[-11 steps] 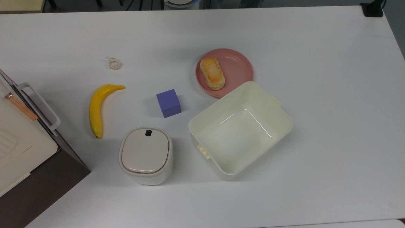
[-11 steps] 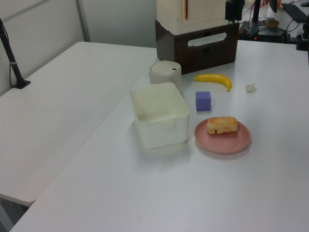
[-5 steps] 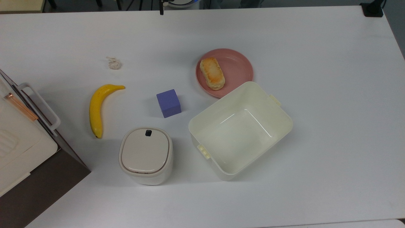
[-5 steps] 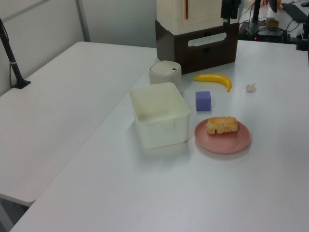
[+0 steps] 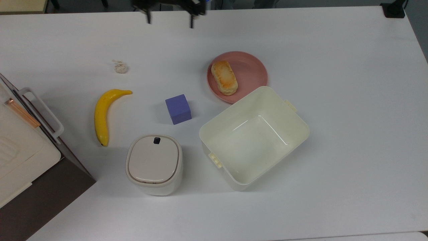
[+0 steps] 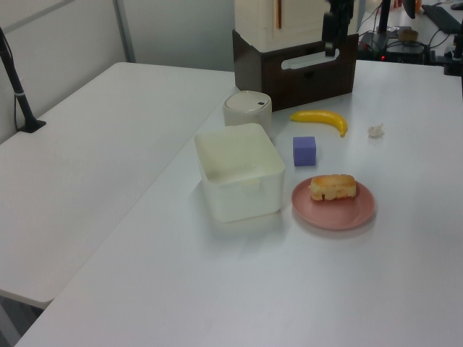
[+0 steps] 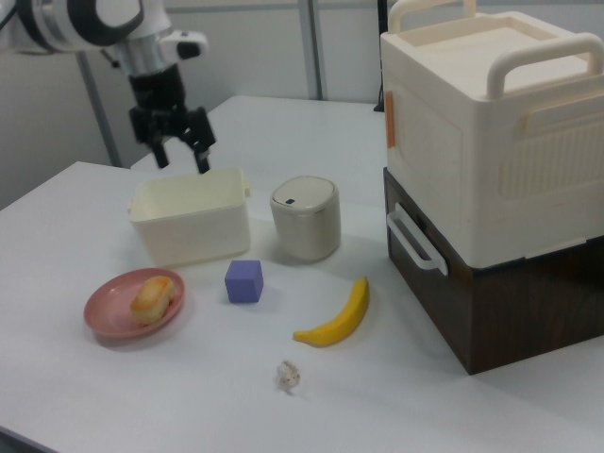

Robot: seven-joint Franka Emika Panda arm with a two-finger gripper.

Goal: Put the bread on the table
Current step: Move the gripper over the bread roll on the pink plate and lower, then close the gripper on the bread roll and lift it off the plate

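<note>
In the top view, the bread [image 5: 224,77] lay on the left part of the pink plate [image 5: 252,68], toasted side up, and the plate sat on the table [image 5: 351,100] touching or just beside the far corner of the open cream bin [image 5: 254,135]. The gripper [image 5: 170,19] hung at the top edge, well apart from the bread, with its two fingers spread and nothing between them. A purple cube [image 5: 178,109] stood left of the plate, a banana [image 5: 103,113] further left, a small off-white wad [image 5: 120,68] above the banana, and a lidded pot [image 5: 154,164] below the cube. In the left view, the bread [image 6: 333,186] rested on the plate [image 6: 333,205], to the right of the bin [image 6: 239,170], with the cube [image 6: 304,150], banana [image 6: 320,118] and wad [image 6: 375,131] behind it and the pot [image 6: 247,109] behind the bin. In the right view, the gripper [image 7: 178,153] hovered above the bin [image 7: 192,215] with its jaws released and empty; the bread [image 7: 152,296] sat on the plate [image 7: 133,305] at the right view's lower left, near the cube [image 7: 243,280]. The banana [image 7: 338,320], wad [image 7: 288,376] and pot [image 7: 306,218] lay to the right view's right, before a large cream and brown case [image 7: 491,179].
</note>
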